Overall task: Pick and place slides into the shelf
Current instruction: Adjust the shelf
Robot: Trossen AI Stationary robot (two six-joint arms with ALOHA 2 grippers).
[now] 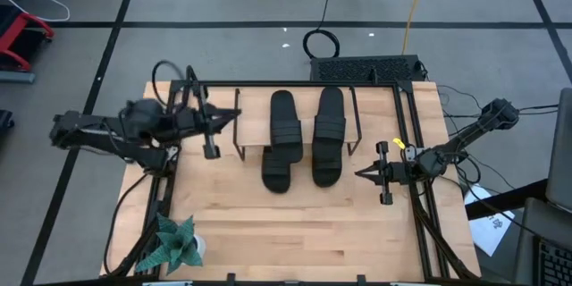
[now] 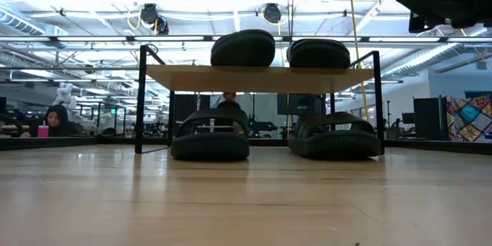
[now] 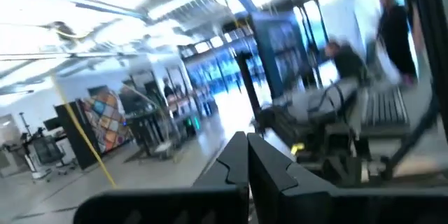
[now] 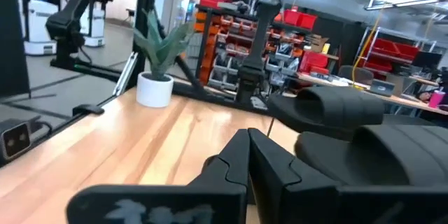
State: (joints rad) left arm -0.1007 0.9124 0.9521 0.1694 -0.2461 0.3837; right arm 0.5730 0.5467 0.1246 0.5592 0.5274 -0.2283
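Four black slides sit at the shelf (image 1: pixel 304 147), a low rack with a light wood plank (image 2: pixel 261 78) and black wire sides. Two slides (image 1: pixel 282 116) (image 1: pixel 329 114) lie on the plank, and the low view shows them there too (image 2: pixel 243 48) (image 2: pixel 318 52). The other two slides (image 2: pixel 210 134) (image 2: pixel 334 134) rest with their soles on the table under the plank, their near ends sticking out (image 1: pixel 277 172) (image 1: pixel 326 168). My left gripper (image 1: pixel 234 115) is shut and raised beside the shelf's left frame. My right gripper (image 1: pixel 360 174) (image 4: pixel 248 140) is shut, just right of the lower right slide (image 4: pixel 392 161).
A small potted plant (image 1: pixel 179 246) (image 4: pixel 157 63) stands at the table's near left corner. Black rails (image 1: pixel 413 143) run along the table's left and right sides. Bare wood (image 1: pixel 304 232) lies between the shelf and the near edge. A dark arm part (image 2: pixel 450 0) shows high up in the low view.
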